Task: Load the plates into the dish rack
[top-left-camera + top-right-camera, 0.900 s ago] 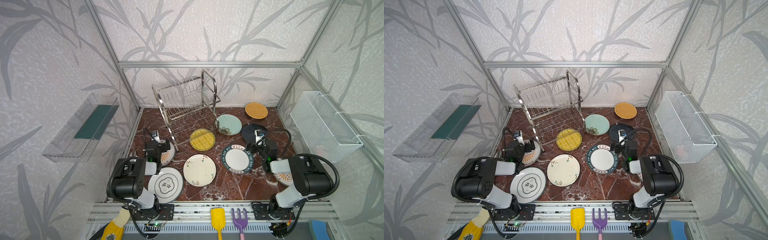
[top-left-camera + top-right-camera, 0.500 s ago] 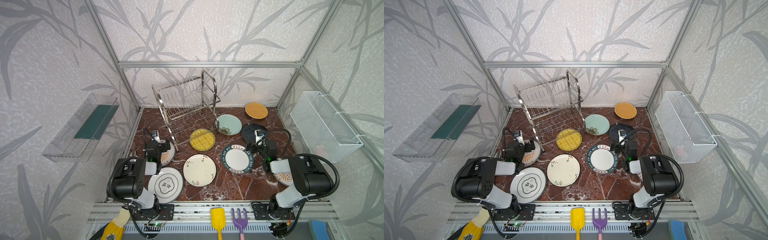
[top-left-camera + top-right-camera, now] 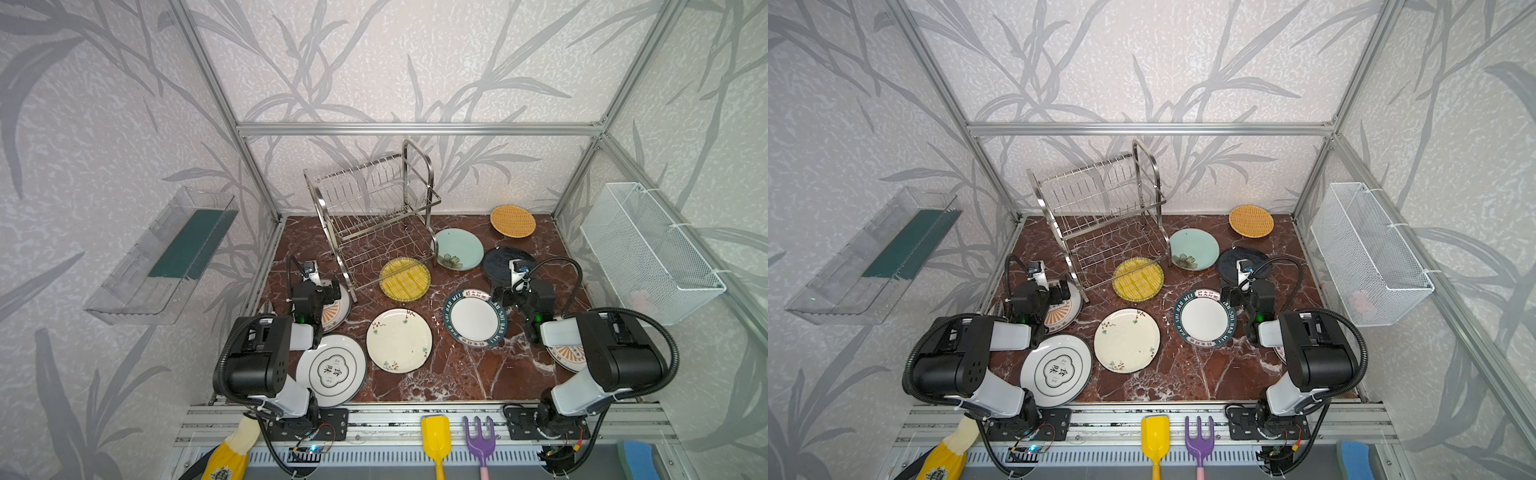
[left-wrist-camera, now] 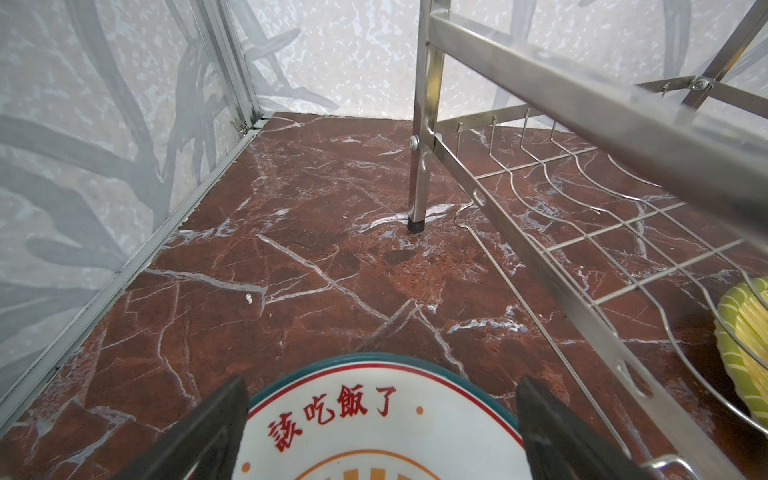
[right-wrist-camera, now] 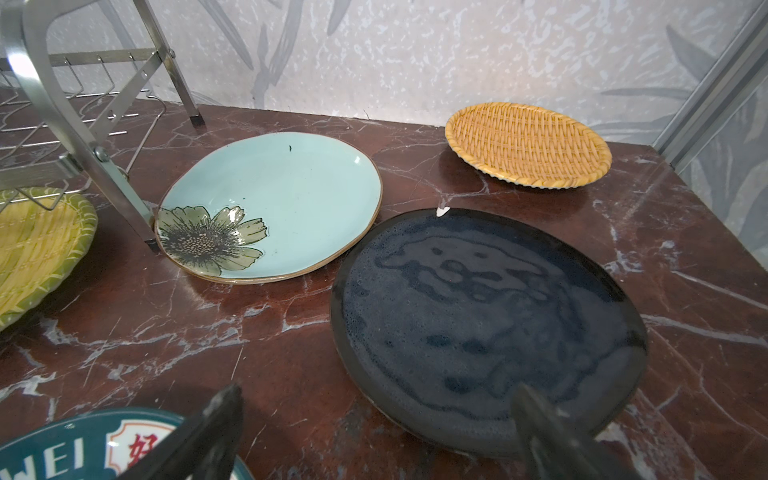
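Note:
The steel dish rack (image 3: 374, 216) (image 4: 582, 137) stands empty at the back left of the marble table. Several plates lie flat: yellow striped (image 3: 404, 277), pale teal (image 5: 274, 203), orange woven (image 5: 528, 143), black (image 5: 486, 320), teal-rimmed white (image 3: 475, 318), cream floral (image 3: 399, 340), Chinese-character white (image 3: 332, 370), and an orange-sunburst one (image 3: 567, 357) half hidden under the right arm. My left gripper (image 4: 381, 382) (image 3: 326, 291) hangs open over the far rim of another sunburst plate (image 4: 374, 432). My right gripper (image 5: 377, 390) (image 3: 509, 289) is open, straddling the black plate's near edge.
A clear plastic tray (image 3: 166, 257) hangs on the left wall and a white mesh basket (image 3: 648, 253) on the right wall. A yellow scoop (image 3: 435, 436) and a purple fork (image 3: 480, 440) lie on the front rail. The yellow plate sits partly under the rack's lower tier.

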